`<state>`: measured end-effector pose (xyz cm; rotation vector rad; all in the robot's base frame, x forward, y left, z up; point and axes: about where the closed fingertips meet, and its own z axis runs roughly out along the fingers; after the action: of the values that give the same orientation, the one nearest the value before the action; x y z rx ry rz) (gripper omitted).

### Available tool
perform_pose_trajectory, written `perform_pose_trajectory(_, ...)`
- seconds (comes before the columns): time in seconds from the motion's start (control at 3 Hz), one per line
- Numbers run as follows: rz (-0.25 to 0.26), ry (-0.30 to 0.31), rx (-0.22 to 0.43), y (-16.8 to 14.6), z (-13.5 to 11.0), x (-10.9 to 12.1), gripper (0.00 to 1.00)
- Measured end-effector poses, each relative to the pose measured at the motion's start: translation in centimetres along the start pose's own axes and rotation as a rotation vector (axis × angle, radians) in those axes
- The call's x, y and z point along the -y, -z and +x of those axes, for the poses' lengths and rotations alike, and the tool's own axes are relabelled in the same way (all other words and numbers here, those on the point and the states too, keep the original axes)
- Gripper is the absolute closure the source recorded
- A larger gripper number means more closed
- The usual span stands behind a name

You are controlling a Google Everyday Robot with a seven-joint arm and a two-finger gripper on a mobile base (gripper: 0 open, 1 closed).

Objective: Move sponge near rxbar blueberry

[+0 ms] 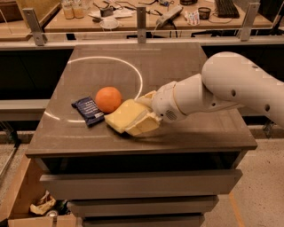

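Observation:
The pale yellow sponge (123,116) is being let go at the front middle of the dark table (177,66), low over the surface, just below and right of the orange ball (108,99). The gripper (141,113) comes in from the right on a white arm and is opening around the sponge's right part, one cream finger (147,96) above it and one below. The rxbar blueberry (88,111), a dark navy wrapper with white print, lies flat left of the ball. The sponge's left edge is a short gap from the wrapper.
A white circle line (133,66) is marked on the tabletop. The table's front edge (133,150) is close below the sponge, with drawers (142,184) under it. A cardboard box (26,208) stands on the floor at lower left. A cluttered bench (146,13) runs behind.

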<state>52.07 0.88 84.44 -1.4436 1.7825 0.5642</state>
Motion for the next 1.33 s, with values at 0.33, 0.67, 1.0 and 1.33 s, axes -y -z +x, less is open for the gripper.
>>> perform_pose_trajectory(0.33, 0.023, 0.005, -0.019, -0.4, -0.2, -0.6, 0.28)
perform_pose_trajectory(0.67, 0.052, -0.012, -0.017, -0.2, -0.2, -1.2, 0.05)
perform_pose_trajectory(1.0, 0.056, -0.032, -0.008, 0.4, 0.0, -1.5, 0.0)
perform_pose_trajectory(1.33, 0.097, -0.052, -0.001, 3.6, 1.9, 1.1, 0.0)
